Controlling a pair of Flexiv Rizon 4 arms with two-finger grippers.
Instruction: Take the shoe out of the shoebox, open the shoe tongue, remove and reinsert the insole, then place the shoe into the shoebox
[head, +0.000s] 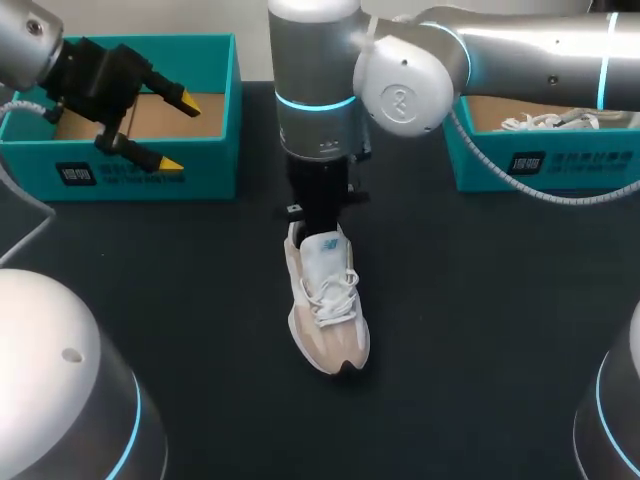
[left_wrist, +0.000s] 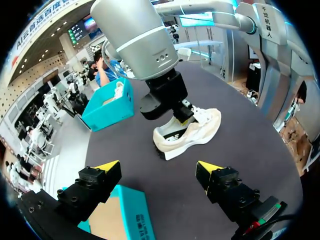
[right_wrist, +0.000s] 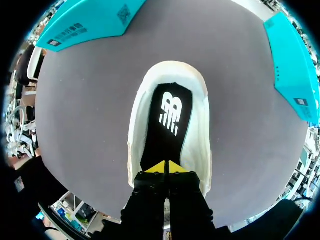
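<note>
A: Yellow-tipped, the right gripper (right_wrist: 165, 167): spread or closed?
B: Pressed together, tip against tip, right at the front end of the visible black insole (right_wrist: 168, 132). Pinching an edge of it or merely touching: cannot tell.

A: And around the insole?
B: The white and beige shoe (head: 328, 300), upright on its sole in the middle of the dark desk (head: 500, 350), toe toward the robot's base.

A: Same picture from above?
B: No. From the head view, only the right arm's wrist and black finger block standing over the shoe's heel, with tips and insole hidden. Laces (head: 335, 295) and tongue (head: 325, 252) plain there, though, and out of sight from the right wrist.

A: The left gripper (left_wrist: 157, 167)?
B: Spread wide, gripping nothing, hanging over the teal left shoebox (left_wrist: 135, 215), well apart from the shoe.

A: Anything only its wrist view gives?
B: The shoe from the side, with the right gripper planted in the heel opening.

A: Farther out?
B: The teal right shoebox (head: 540, 165), well apart from the shoe on the desk, with a second white shoe (head: 550, 122) lying inside.
</note>
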